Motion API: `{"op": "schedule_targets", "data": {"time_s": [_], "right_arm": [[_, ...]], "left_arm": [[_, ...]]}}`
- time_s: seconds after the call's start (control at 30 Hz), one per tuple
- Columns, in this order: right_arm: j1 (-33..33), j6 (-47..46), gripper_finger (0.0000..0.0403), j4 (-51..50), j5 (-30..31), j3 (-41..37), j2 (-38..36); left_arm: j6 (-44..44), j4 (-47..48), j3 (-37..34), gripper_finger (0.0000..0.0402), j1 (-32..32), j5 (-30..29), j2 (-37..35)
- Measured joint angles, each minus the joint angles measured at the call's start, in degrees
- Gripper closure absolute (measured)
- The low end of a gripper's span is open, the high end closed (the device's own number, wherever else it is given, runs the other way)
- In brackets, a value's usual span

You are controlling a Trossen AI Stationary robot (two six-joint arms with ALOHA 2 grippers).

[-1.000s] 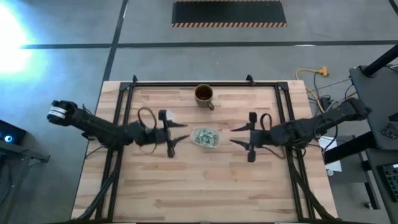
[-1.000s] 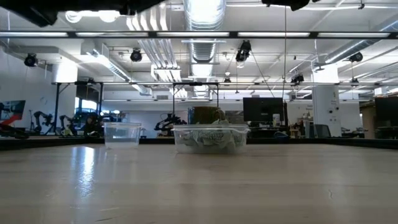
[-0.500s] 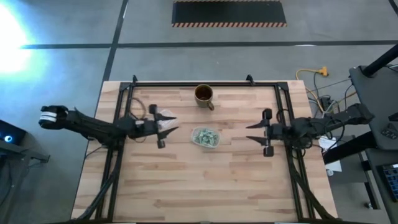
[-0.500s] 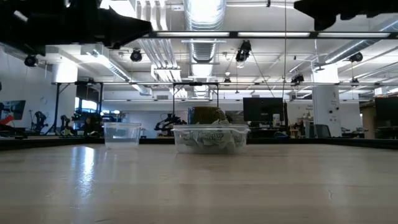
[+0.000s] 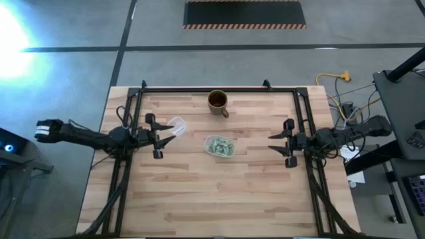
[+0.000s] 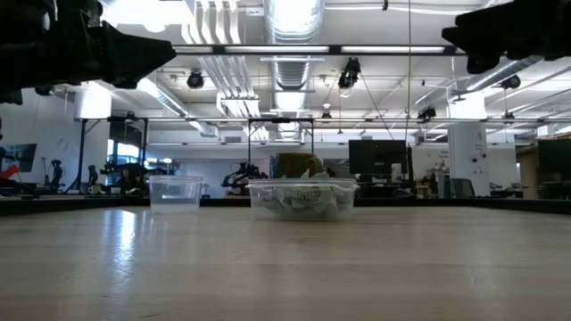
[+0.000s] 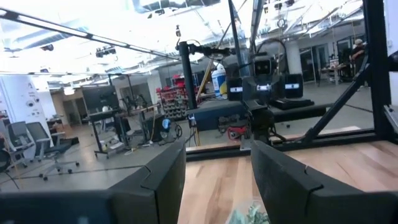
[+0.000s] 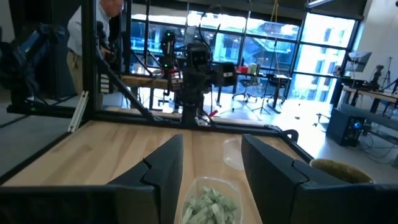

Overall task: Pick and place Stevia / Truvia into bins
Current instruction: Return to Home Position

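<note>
A clear shallow tub, the bin (image 5: 218,146) (image 6: 302,200), stands on its base at the table's middle. Pale green-and-white Stevia sachets (image 8: 210,202) are heaped in it. My left gripper (image 5: 166,135) (image 7: 217,171) hangs open above the table, left of the tub, pointing toward it. My right gripper (image 5: 272,143) (image 8: 211,162) hangs open to the tub's right, also pointing at it. Neither has anything between its fingers. In the low view both grippers show only as dark shapes at the upper corners, the left gripper (image 6: 134,53) and the right gripper (image 6: 473,36).
A clear round cup (image 5: 176,126) (image 6: 176,193) stands just left of the tub, close under my left gripper's fingertips. A brown mug (image 5: 217,101) stands behind the tub near the far edge. Black frame rails (image 5: 202,89) run along the table's far and side edges. A person (image 8: 93,25) stands beyond the table.
Both grippers have drawn back from the tub, the left toward the table's left edge and the right toward the right edge. Both have also come down lower. The tub and the cup have stayed put.
</note>
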State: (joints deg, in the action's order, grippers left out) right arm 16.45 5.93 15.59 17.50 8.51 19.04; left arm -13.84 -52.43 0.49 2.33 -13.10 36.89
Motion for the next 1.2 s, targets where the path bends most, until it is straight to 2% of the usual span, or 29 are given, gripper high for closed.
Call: {"op": "schedule_targets", "data": {"time_s": [0.33, 0.63, 1.0, 1.2], "right_arm": [[0.0, -1.0, 0.0256, -0.4, 0.0, -5.7, -9.6], [0.0, -1.6, 0.0253, -9.8, -1.0, -6.9, -19.0], [0.0, -1.2, 0.0259, -13.9, -1.0, -6.4, -19.1], [0.0, -1.7, 0.0255, -14.7, -3.0, -5.2, -19.1]], "left_arm": [[0.1, 7.6, 0.0, 0.0236, 0.0, -0.3, -7.4], [3.0, 24.2, -0.1, 0.0236, -0.1, -0.8, -18.9], [3.4, 40.1, -0.2, 0.0236, -0.1, -1.0, -35.6], [4.5, 45.0, 1.4, 0.0236, -0.1, -1.2, -34.1]]}}
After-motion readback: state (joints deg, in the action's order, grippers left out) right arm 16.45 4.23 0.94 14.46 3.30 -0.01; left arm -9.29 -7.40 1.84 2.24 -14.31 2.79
